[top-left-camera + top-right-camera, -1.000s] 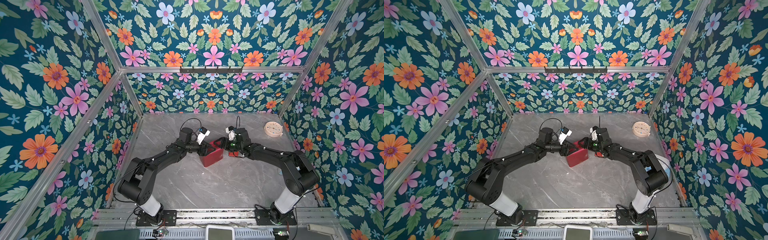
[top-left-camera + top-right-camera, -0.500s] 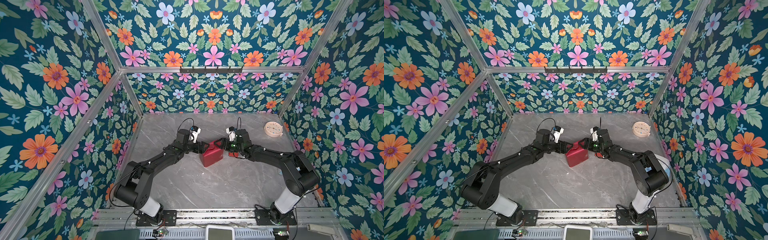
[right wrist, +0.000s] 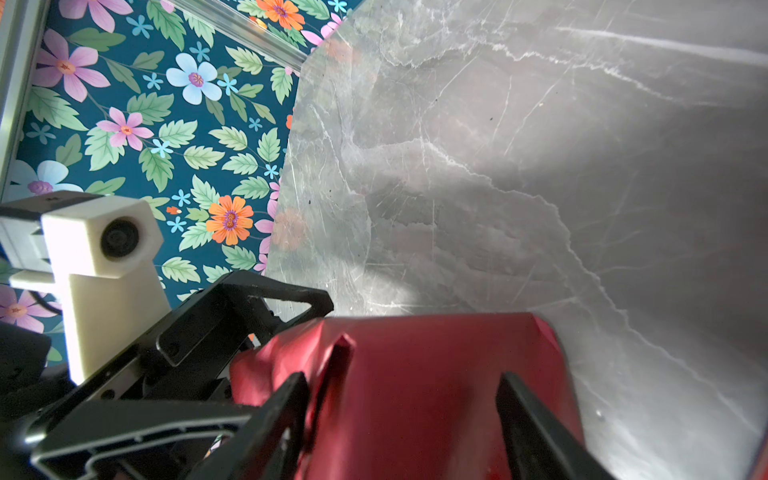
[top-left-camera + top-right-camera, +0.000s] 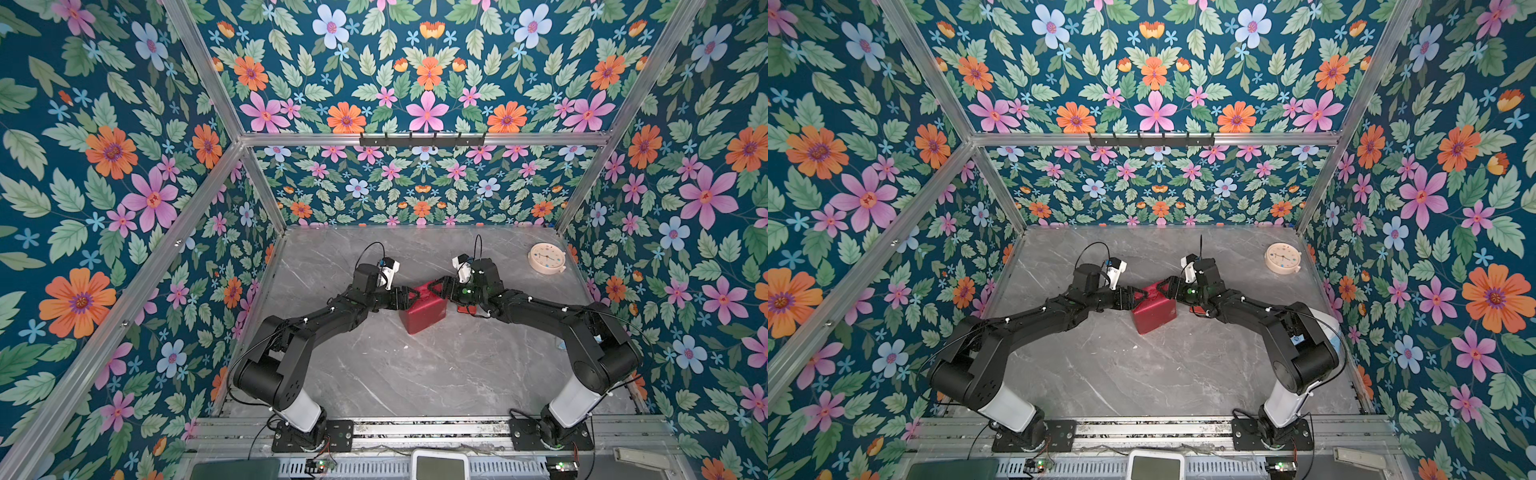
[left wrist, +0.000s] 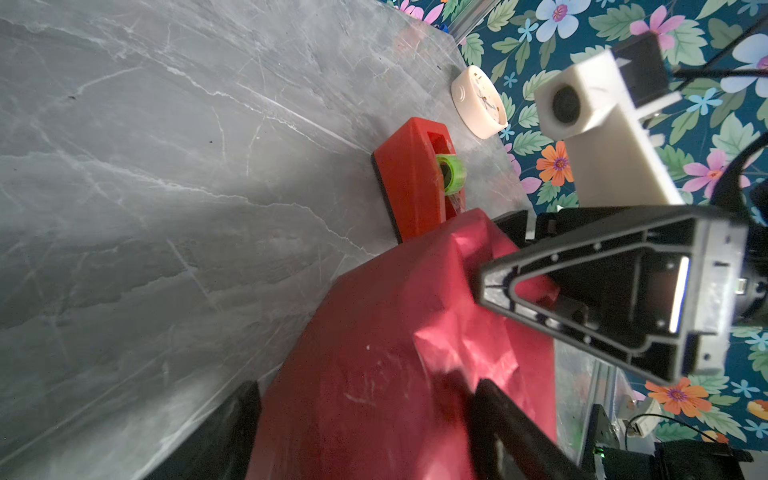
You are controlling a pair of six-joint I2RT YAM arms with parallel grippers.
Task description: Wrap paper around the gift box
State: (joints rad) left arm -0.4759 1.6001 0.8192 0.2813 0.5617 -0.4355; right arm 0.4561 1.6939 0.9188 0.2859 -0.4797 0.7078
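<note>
- The left pincer [image 4: 406,296] is reaching in low at the left end of the paper [image 4: 424,312], jaws standing wide; in the left wrist view its fingers [image 5: 511,424] are straddling that end, not pinching it
- The paper is lying in the middle of the surface [image 4: 395,374], folded round the box into a red block; the box is sitting hidden inside, no blue showing
- The side faces are looking smooth while the top between the pincers is bunching into loose creases, so the step in hand is probably flattening the flaps
- The right pincer [image 4: 435,286] is hovering at the right of that creased top, jaws also wide, its fingers [image 3: 291,411] spreading over the paper with nothing gripped
- Doing this well is calling for pressing down and inward, one end at a time, with the opposite pincer bracing so the block is not sliding or turning
- Thin paper is risking a tear if dragged by a fingertip; flat contact along the fold is looking safer
- The dispenser [image 5: 409,183] is sitting just beyond the block, beneath the right arm, near enough for taping once a flap is lying flat
- The clock [image 4: 547,258] is sitting well apart at the right rear, out of the way
</note>
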